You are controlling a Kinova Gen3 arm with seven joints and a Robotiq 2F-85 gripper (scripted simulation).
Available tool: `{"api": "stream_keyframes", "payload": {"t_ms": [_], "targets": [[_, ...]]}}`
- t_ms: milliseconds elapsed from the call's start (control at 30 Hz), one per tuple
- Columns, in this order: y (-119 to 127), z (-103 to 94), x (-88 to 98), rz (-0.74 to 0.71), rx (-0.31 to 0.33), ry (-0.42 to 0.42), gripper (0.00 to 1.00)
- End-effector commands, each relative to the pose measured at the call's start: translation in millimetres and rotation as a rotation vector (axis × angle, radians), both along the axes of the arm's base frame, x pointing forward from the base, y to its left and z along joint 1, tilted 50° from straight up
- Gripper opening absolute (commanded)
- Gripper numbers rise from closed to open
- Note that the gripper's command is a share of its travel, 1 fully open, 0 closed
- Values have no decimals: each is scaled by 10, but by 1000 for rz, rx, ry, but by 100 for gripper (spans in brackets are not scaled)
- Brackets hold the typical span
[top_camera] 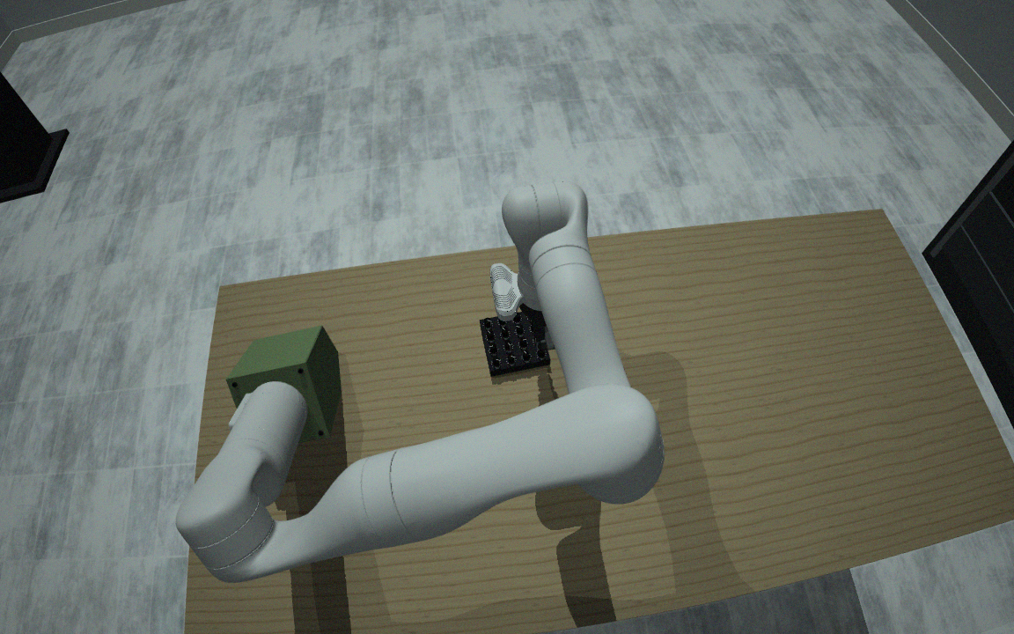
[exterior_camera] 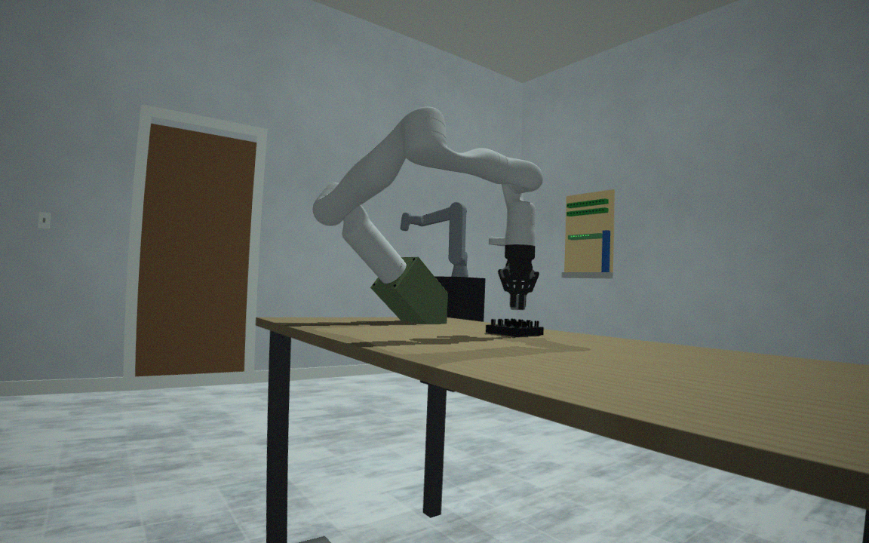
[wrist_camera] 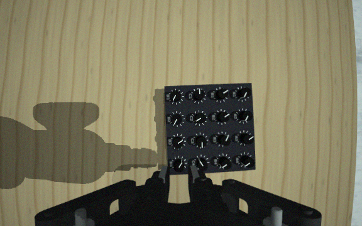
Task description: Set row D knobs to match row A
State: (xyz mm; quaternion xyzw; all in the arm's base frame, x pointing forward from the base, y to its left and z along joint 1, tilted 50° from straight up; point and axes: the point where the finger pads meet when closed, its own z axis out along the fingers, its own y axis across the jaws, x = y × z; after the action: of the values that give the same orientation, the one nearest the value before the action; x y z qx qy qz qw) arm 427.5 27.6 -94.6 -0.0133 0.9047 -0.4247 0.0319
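Note:
The black knob box stands on its feet on the wooden table; it also shows in the exterior view and the wrist view. Its sixteen knobs carry white lines. In the wrist view the names sit left of each knob, so the left column is row D and the right column is row A. My gripper hangs a little above the box, over the bottom-left knob. Its fingers stand narrowly apart with nothing between them. In the overhead view my forearm hides the fingers.
My green base block stands at the table's left end. A second grey arm on a dark pedestal stands behind the table. The table's edge runs a short way beyond the box's row A side.

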Motion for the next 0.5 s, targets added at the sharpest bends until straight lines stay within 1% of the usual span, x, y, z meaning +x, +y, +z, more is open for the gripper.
{"api": "stream_keyframes", "payload": {"t_ms": [0, 367, 467], "targets": [[10, 5, 4, 1, 1, -1, 19], [11, 5, 4, -5, 2, -9, 19], [13, 7, 4, -16, 3, -22, 19]]}}
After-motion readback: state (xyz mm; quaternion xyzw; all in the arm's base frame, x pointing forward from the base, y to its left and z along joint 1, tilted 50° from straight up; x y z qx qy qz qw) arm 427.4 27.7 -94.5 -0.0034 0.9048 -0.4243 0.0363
